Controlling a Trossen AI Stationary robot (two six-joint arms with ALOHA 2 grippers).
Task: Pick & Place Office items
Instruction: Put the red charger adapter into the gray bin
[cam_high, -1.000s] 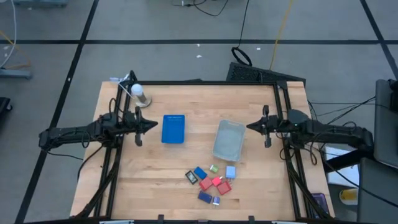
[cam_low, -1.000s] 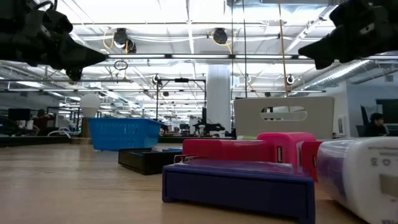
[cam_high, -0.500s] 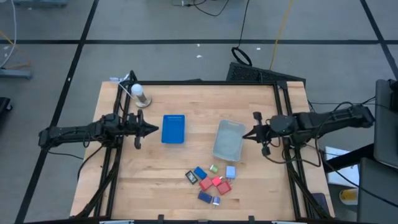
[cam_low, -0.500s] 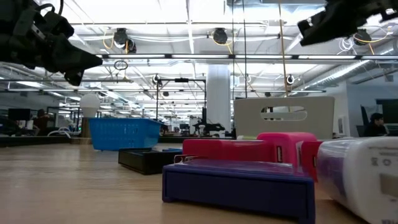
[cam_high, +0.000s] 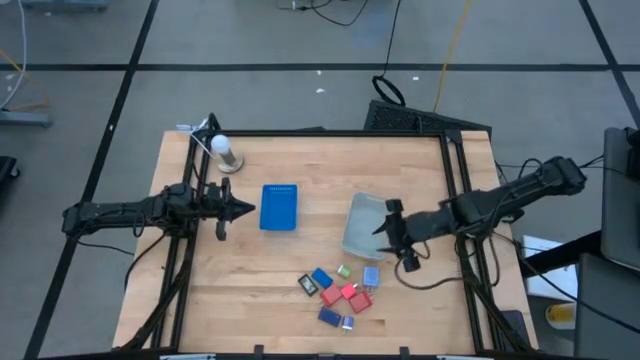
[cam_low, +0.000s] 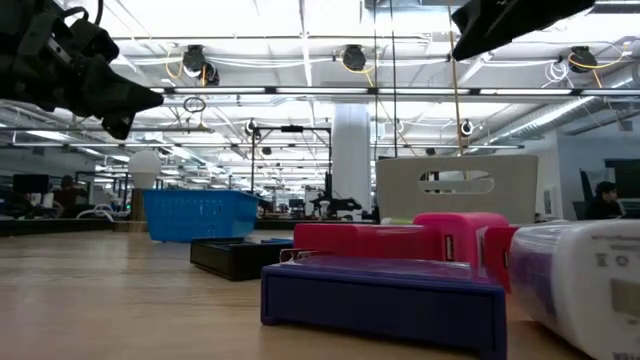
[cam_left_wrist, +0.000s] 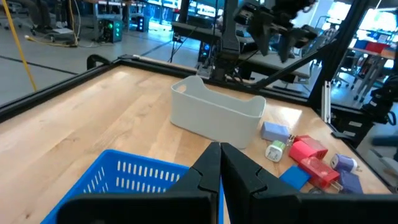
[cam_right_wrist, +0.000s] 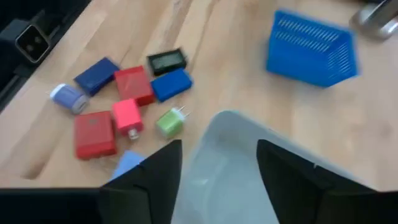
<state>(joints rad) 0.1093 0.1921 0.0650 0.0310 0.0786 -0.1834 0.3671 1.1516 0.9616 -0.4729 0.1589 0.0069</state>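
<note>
**Right arm reaches over the grey bin; small items lie loose near the front edge**

The right gripper (cam_high: 391, 232) hangs over the right-hand rim of the clear grey plastic bin (cam_high: 366, 226), which stands on the wooden bench (cam_high: 250, 280) a little right of centre. In the right wrist view its two dark fingers (cam_right_wrist: 155, 167) stand well apart with nothing between them, and the bin shows in the gap.

The left gripper (cam_high: 243, 208) hovers above the bench near its left edge, pointing at the flat blue rectangular mesh tray (cam_high: 279, 207) just beside it. Its fingers (cam_left_wrist: 207, 167) are pressed together and hold nothing.

The office items (cam_high: 340, 292), a cluster of tiny blocky pieces, lie on the bench between the bin and the front edge, none in either container. Among them:

- a dark blue block (cam_right_wrist: 98, 73) and a second blue block (cam_right_wrist: 171, 84)
- two red blocks (cam_right_wrist: 134, 84) side by side with a brighter pinkish-red one (cam_right_wrist: 127, 114)
- a small green plug-like piece (cam_right_wrist: 168, 122) nearest the bin
- a black piece with a pale face (cam_right_wrist: 166, 61)
- a pale blue block (cam_high: 371, 276) close to the bin's front corner
- a rounded pale blue and white piece (cam_right_wrist: 67, 98) at the outer end of the cluster

A white ball on a metal stand (cam_high: 224, 151) sits by the bench's back left corner.
</note>
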